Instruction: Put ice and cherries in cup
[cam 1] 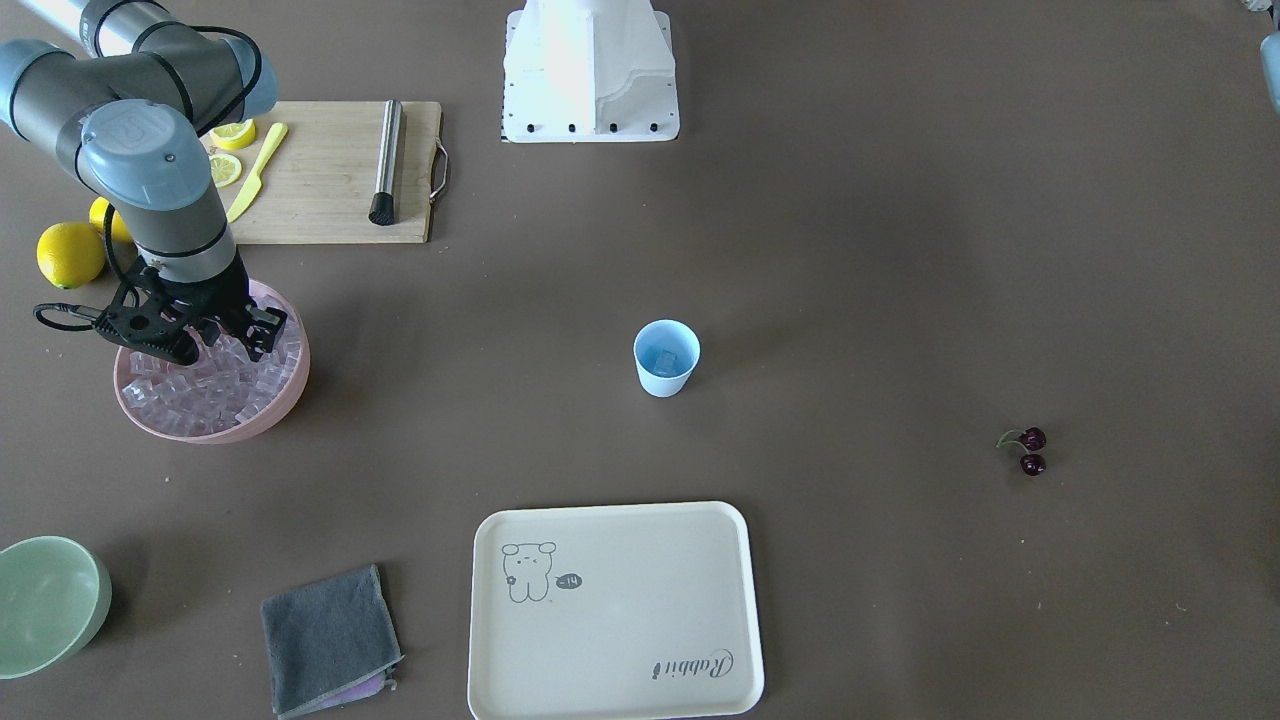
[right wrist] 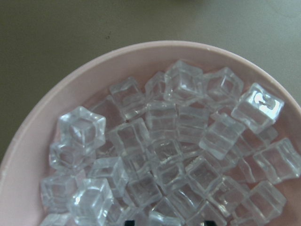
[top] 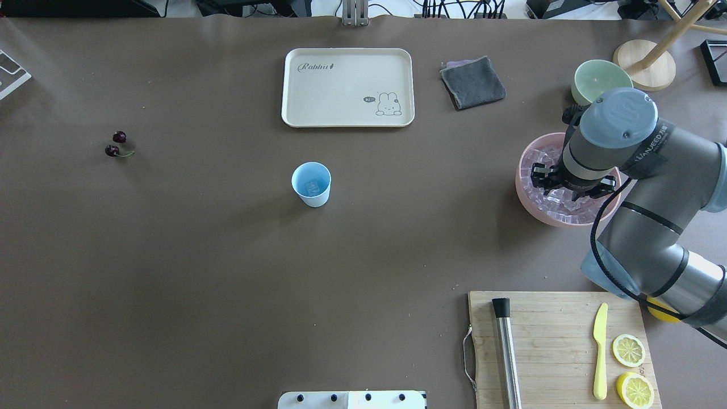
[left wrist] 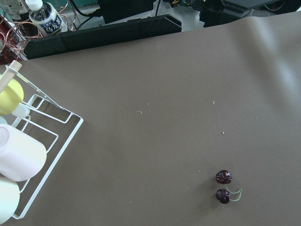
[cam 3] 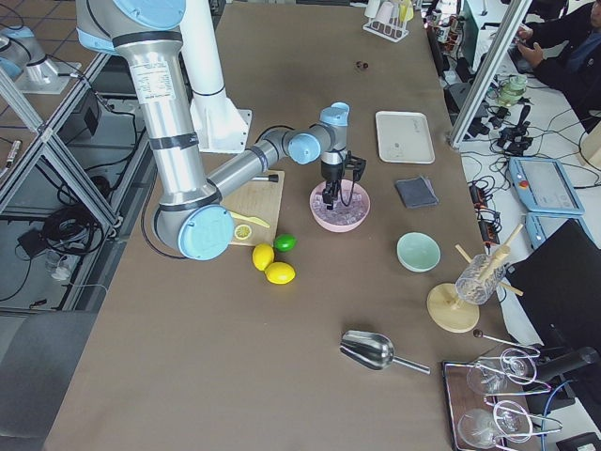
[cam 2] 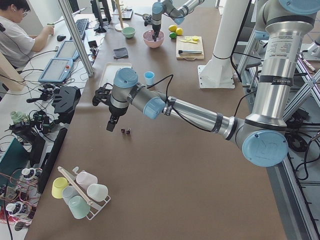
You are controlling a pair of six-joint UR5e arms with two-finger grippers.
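Observation:
The pale blue cup point(cam 1: 666, 358) stands upright mid-table with one cube of ice point(top: 312, 184) inside. More ice point(right wrist: 164, 150) fills the pink bowl point(cam 1: 290, 395). My right gripper point(cam 1: 215, 338) points down into that bowl, its fingers spread apart and open among the cubes. The cherries point(cam 1: 1031, 451) lie on the bare table far from the cup and show low in the left wrist view point(left wrist: 223, 185). My left gripper point(cam 2: 110, 125) hangs high above the table beside the cherries point(cam 2: 126, 131); I cannot tell whether it is open or shut.
A cutting board point(cam 1: 330, 180) behind the pink bowl holds lemon slices, a yellow knife and a metal muddler. Whole lemons point(cam 1: 70, 254) lie beside it. A cream tray point(cam 1: 615, 610), grey cloth point(cam 1: 328, 640) and green bowl point(cam 1: 50, 603) sit along the far edge. A wire cup rack point(left wrist: 28, 155) stands near the cherries.

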